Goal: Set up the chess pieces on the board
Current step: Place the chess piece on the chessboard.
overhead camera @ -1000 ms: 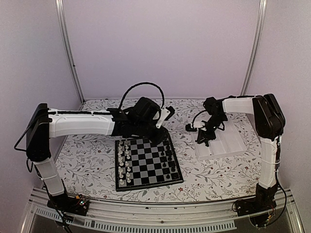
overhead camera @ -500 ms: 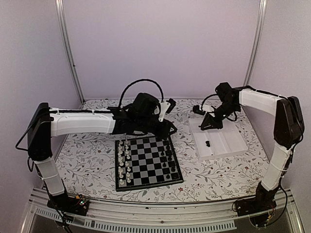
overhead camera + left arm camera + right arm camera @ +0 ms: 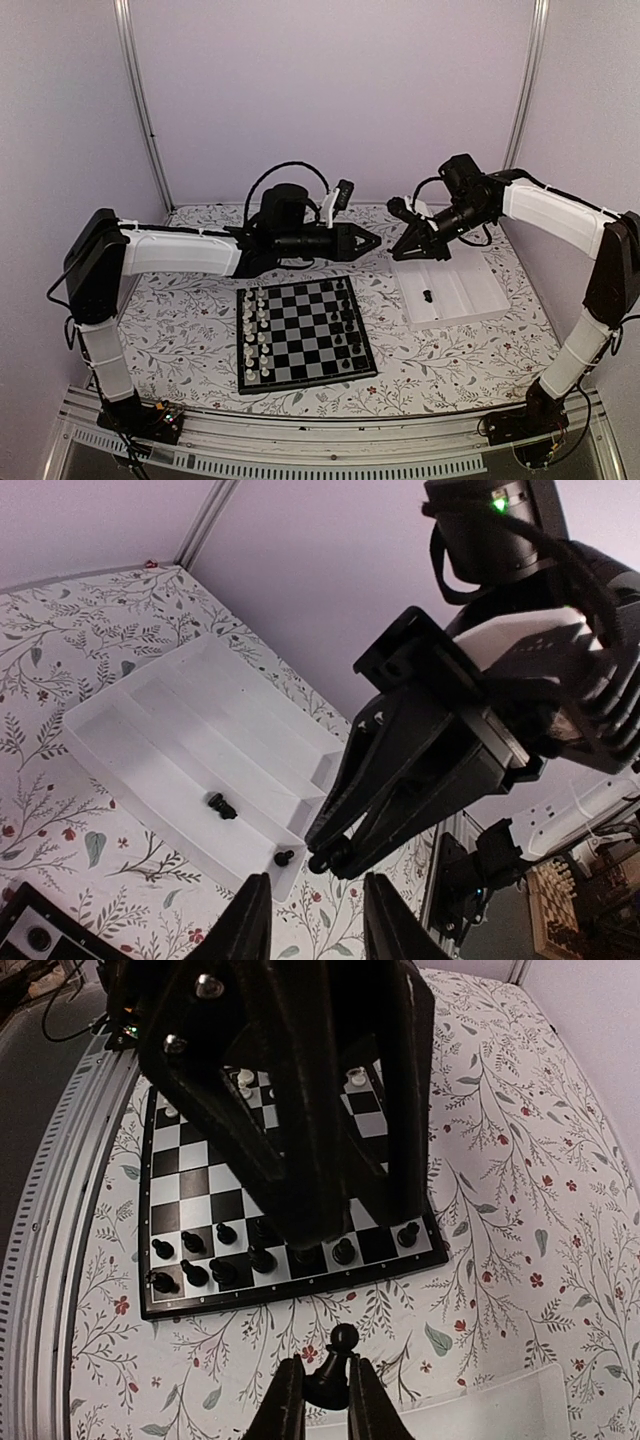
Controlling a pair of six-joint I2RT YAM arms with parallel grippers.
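My right gripper (image 3: 324,1385) is shut on a black pawn (image 3: 343,1339) and holds it in the air between the white tray (image 3: 470,290) and the board (image 3: 300,381). My left gripper (image 3: 370,240) is open and empty, raised behind the board's far right corner, and points at the right gripper (image 3: 402,250). In the left wrist view my open fingers (image 3: 247,925) frame the pawn (image 3: 320,862). Black chess pieces (image 3: 345,320) stand on the board's right columns and white ones (image 3: 255,330) on its left. One black piece lies in the tray (image 3: 170,720).
The floral tablecloth (image 3: 190,300) covers the table. The tray lies right of the board. The left arm's black body (image 3: 300,1090) hides much of the board in the right wrist view. Metal frame posts (image 3: 140,100) stand at the back corners.
My right gripper rose from the tray with the pawn and swung back and left. My left gripper lifted off the board's far edge and turned right toward it.
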